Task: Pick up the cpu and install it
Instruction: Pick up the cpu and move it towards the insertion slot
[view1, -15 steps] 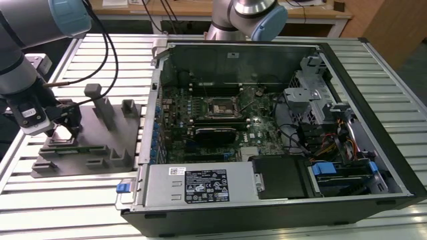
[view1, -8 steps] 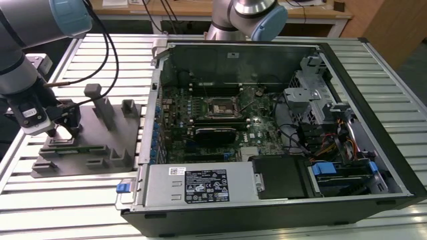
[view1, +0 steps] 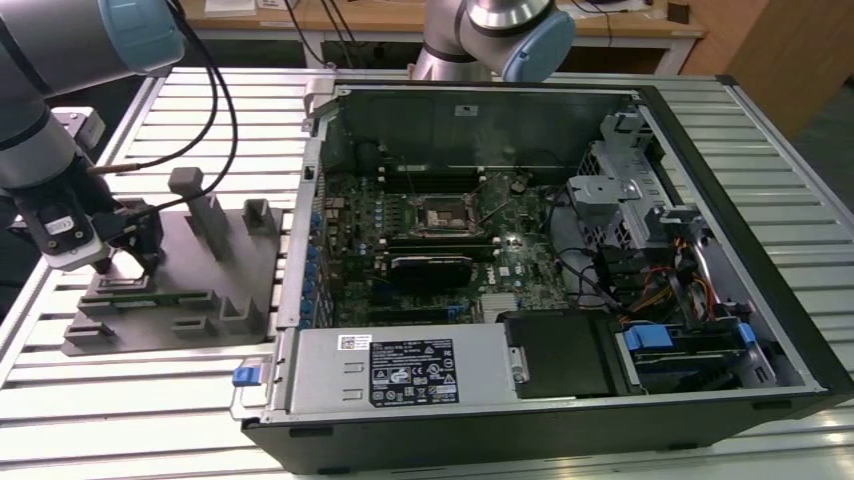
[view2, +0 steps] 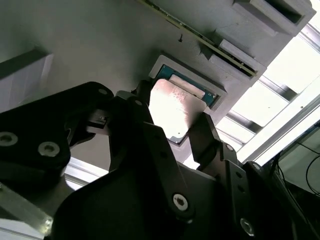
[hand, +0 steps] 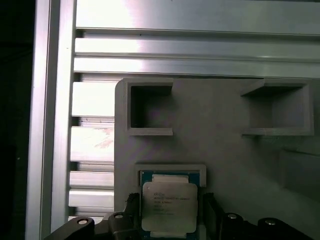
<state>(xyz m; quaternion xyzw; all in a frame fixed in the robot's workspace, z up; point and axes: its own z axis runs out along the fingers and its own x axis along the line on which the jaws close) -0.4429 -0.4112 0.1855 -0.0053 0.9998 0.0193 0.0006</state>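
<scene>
The gripper (view1: 127, 268) is down low over the cpu (hand: 169, 202); whether it is clamped on the chip or only spread around it cannot be told. The cpu lies flat in a shallow square recess of the grey fixture plate (hand: 225, 165), close to the plate's edge on the exterior view's left. Its silver lid carries several lines of fine dark print, too small to make out. Beyond it on the plate stand two open rectangular pockets (hand: 150, 107). The plate rests on the slatted metal bench (view1: 160, 420), near the bench's edge on the exterior view's left. Farther across the bench lies an open computer case (view1: 781, 260). Its power supply (view1: 320, 375), nearest the bench's front edge, bears a dark label (view1: 414, 372) of dense print and symbols, and the black-framed socket (view1: 441, 212) sits mid-board.
</scene>
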